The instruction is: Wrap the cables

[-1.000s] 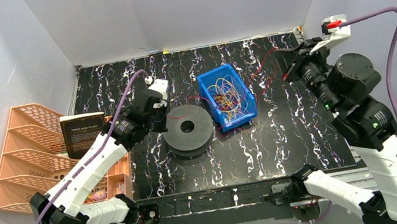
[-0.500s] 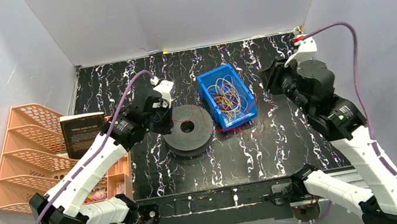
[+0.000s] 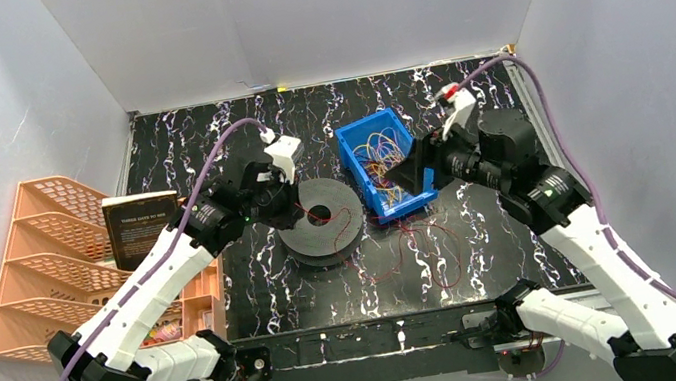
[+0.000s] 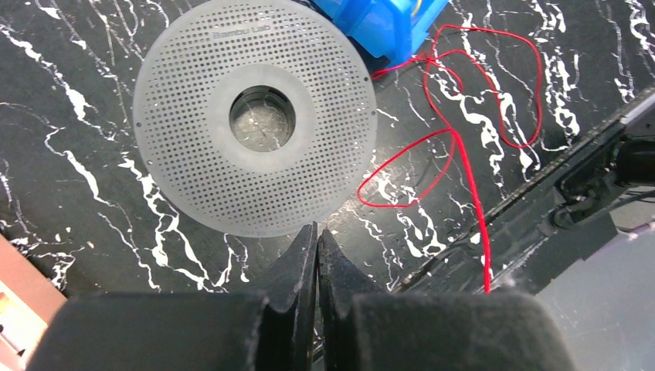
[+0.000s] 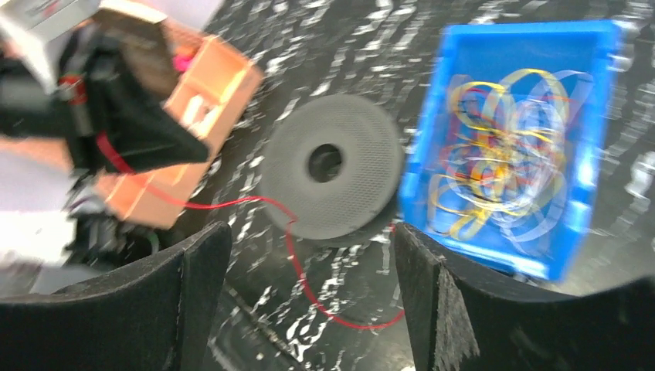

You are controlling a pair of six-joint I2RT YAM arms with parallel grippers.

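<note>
Swung in from 2 o'clock, the right gripper (image 3: 409, 172) hung released by the bin (image 3: 351, 163). Slack red strand (image 4: 453, 133) lay at 4 o'clock of the spool (image 4: 193, 154); left gripper (image 4: 317, 232) clenched, grip on strand unclear. Nothing wound yet; other cables (image 3: 389, 165) sat in bin.

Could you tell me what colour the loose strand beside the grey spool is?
The strand is red, clearest in the left wrist view.
</note>
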